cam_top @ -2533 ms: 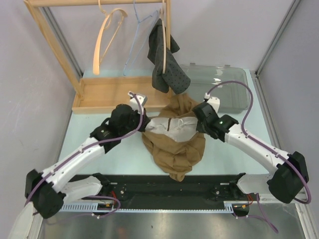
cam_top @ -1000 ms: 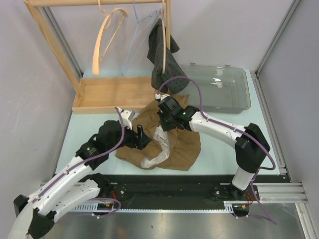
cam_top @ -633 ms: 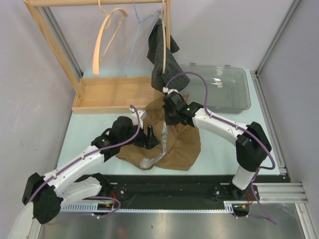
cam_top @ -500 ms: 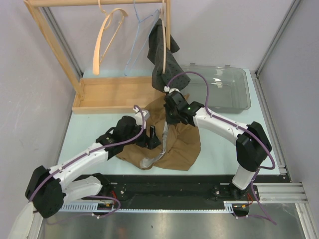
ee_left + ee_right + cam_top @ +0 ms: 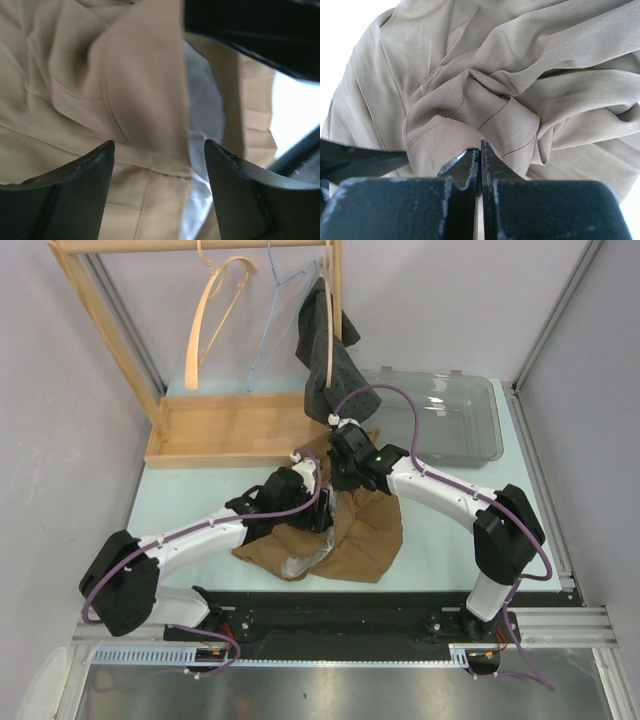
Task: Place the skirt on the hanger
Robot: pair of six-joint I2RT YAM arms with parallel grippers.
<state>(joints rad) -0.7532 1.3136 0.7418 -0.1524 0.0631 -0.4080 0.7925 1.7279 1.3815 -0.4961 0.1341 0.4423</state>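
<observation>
While your right gripper point(image 5: 479, 151) is pinching the skirt point(image 5: 368, 530) mid-frame, your left gripper point(image 5: 159, 162) is arriving beside it, jaws wide, readying a 2-handed lift.

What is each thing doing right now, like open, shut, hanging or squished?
skirt: crumpled on the table, one fold pinched up, not on a hanger
right gripper: shut on the skirt
left gripper: open, a skirt fold between its fingers
wooden hanger: hanging on the rack, bare
blue wire hanger: hanging on the rack, bare
dark garment: hanging on the rack
</observation>
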